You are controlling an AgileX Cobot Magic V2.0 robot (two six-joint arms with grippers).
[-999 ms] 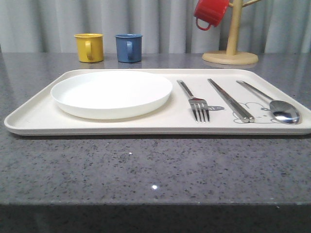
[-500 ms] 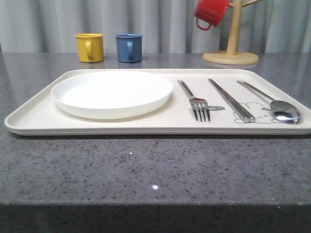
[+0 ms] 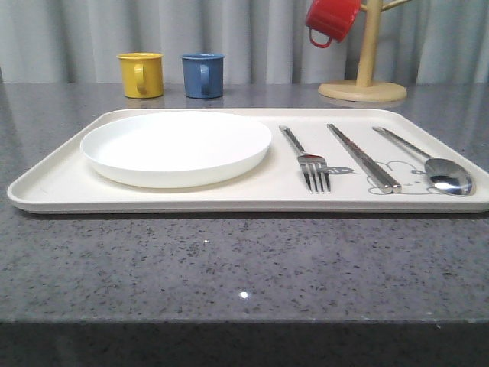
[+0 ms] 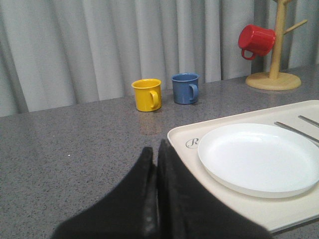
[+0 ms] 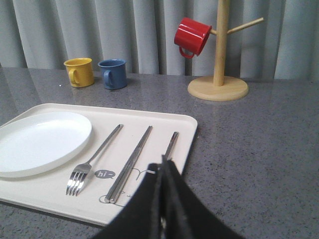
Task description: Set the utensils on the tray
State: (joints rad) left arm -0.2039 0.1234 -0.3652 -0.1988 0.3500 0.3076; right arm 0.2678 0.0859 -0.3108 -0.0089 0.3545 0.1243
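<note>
The cream tray (image 3: 53, 183) lies across the middle of the table. On it, from left to right, rest a white plate (image 3: 176, 147), a steel fork (image 3: 307, 162), a pair of steel chopsticks (image 3: 362, 157) and a steel spoon (image 3: 428, 164). My left gripper (image 4: 155, 152) is shut and empty, hovering by the tray's (image 4: 279, 211) near-left corner, close to the plate (image 4: 259, 157). My right gripper (image 5: 163, 162) is shut with nothing in it, above the tray's (image 5: 50, 196) right end. It covers the spoon's bowl; the spoon's handle (image 5: 172, 144), the chopsticks (image 5: 130, 162) and the fork (image 5: 92, 162) show beside it.
A yellow mug (image 3: 140, 74) and a blue mug (image 3: 202, 75) stand behind the tray at the back left. A wooden mug stand (image 3: 363, 84) with a red mug (image 3: 330, 21) hanging on it is at the back right. Bare grey countertop runs in front of the tray.
</note>
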